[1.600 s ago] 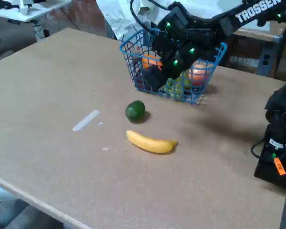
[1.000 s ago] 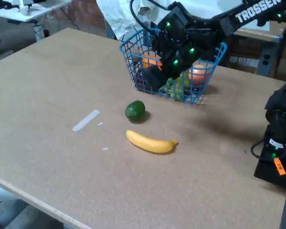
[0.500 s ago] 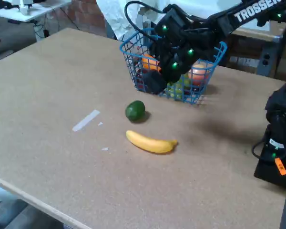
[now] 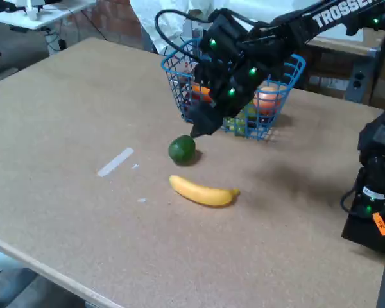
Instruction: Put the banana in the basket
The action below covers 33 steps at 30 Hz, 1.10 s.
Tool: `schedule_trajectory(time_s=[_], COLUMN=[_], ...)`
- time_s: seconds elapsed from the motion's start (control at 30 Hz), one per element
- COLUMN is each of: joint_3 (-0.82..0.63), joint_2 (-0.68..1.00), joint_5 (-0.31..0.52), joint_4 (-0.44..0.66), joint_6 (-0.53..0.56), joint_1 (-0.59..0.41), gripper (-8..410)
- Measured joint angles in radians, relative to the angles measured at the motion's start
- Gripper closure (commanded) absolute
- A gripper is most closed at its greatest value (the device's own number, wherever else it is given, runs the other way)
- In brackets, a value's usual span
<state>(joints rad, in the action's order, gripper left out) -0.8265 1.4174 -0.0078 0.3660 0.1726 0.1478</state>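
Observation:
A bright yellow banana lies flat on the brown table, its stem end pointing right. Behind it stands the blue wire basket with orange fruits and green grapes inside. My black gripper hangs in front of the basket's near wall, tips pointing down-left, just above and right of a dark green lime. It is well short of the banana and holds nothing. The fingers are dark and open, though their gap does not show.
A white strip of tape lies on the table left of the lime. A black arm base stands at the right edge. The table's near edge runs diagonally at lower left.
The arm has swung out from over the basket, forward and level, so the gripper now sits close above the lime. Banana, lime and basket stay put.

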Motion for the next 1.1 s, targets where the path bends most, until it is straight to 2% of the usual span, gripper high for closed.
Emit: schedule_trajectory(time_s=[0.1, 0.33, 0.43, 0.83, 1.1], joint_3=[-0.016, -0.157, -0.203, -0.22, -0.215], joint_2=[0.02, 0.148, 0.208, 0.389, 0.438], joint_5=[0.0, -0.008, -0.008, -0.034, -0.035], joint_4=[0.041, 0.262, 0.306, 0.255, 0.205], joint_6=[0.019, 0.062, 0.074, 0.149, 0.194], joint_1=[0.009, 0.025, 0.038, 0.1, 0.133], gripper=[15, 15, 15, 15, 15])
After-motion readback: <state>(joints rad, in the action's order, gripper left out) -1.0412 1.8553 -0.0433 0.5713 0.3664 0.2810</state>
